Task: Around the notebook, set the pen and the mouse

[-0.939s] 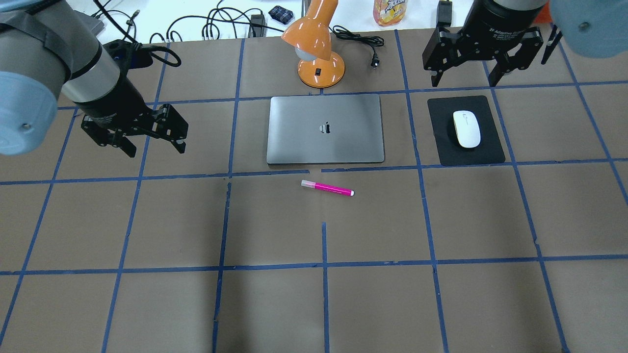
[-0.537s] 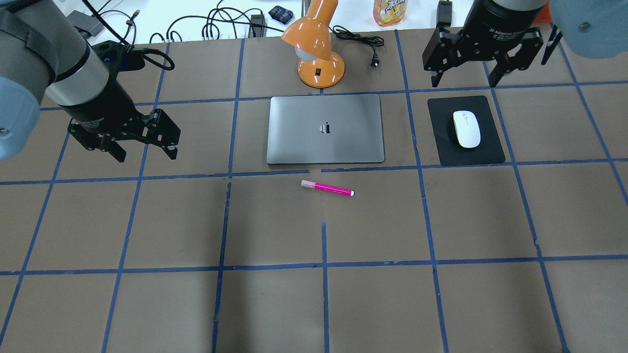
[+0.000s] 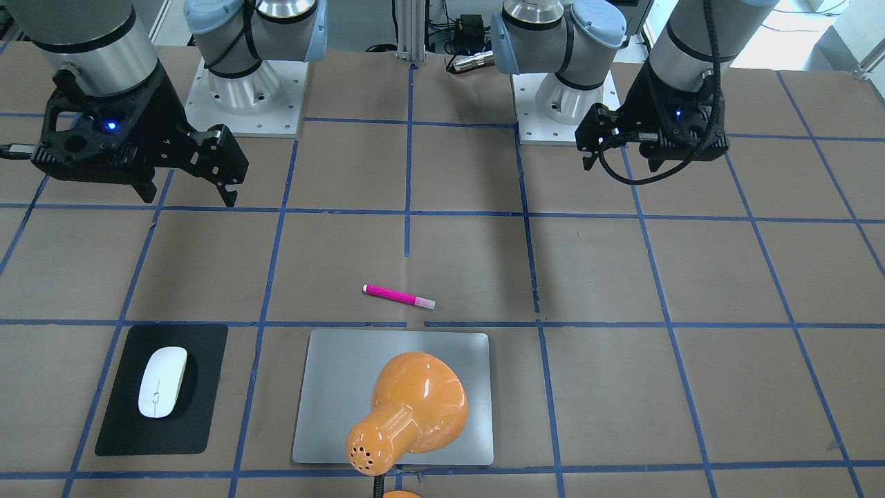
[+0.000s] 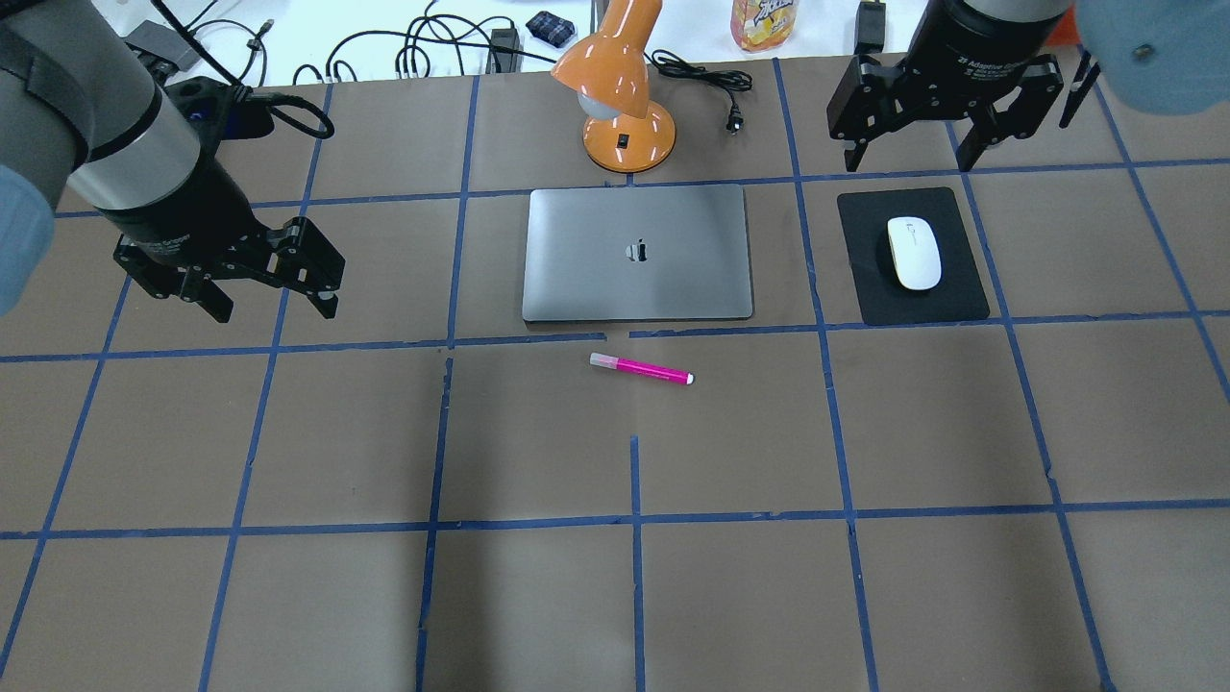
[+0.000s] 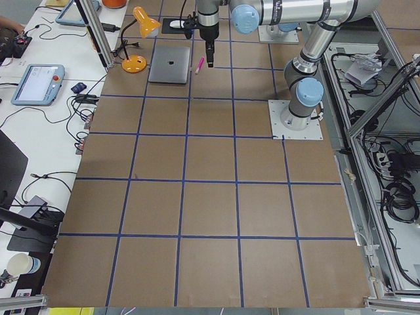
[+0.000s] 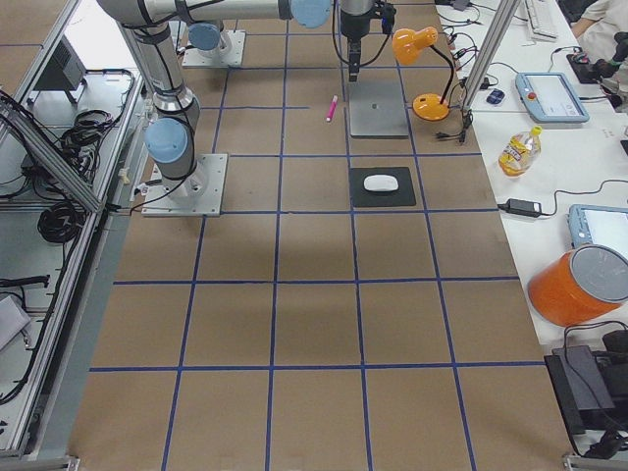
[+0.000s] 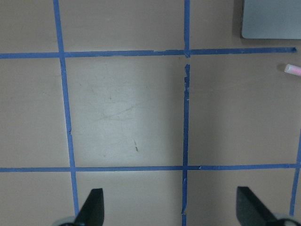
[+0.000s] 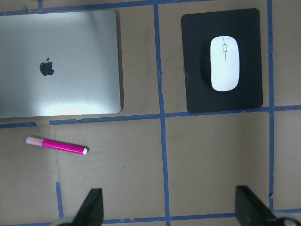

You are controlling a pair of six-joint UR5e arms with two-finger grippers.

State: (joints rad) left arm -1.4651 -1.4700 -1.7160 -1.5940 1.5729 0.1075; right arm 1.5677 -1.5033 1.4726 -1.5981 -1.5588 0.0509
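The silver-grey notebook (image 4: 637,252) lies flat at the table's middle back. Just in front of it, the magenta pen (image 4: 641,369) rests on the brown table, apart from the slab. The white mouse (image 4: 913,252) sits on a black mat (image 4: 961,298) to the notebook's right. My left gripper (image 4: 276,309) hovers open and empty, well left of the notebook. My right gripper (image 4: 908,159) hangs open and empty just behind the mat. In the right wrist view the mouse (image 8: 225,63), the pen (image 8: 56,145) and the notebook (image 8: 59,63) all show below the open fingers.
An orange desk lamp (image 4: 625,106) stands right behind the notebook, its head leaning over it (image 3: 408,408). Cables, a plug and a drink pouch (image 4: 764,21) lie along the back edge. Blue tape lines grid the brown table.
My left gripper has drifted further left and slightly toward the near side, still open. The right gripper, pen, mouse and notebook have not moved.
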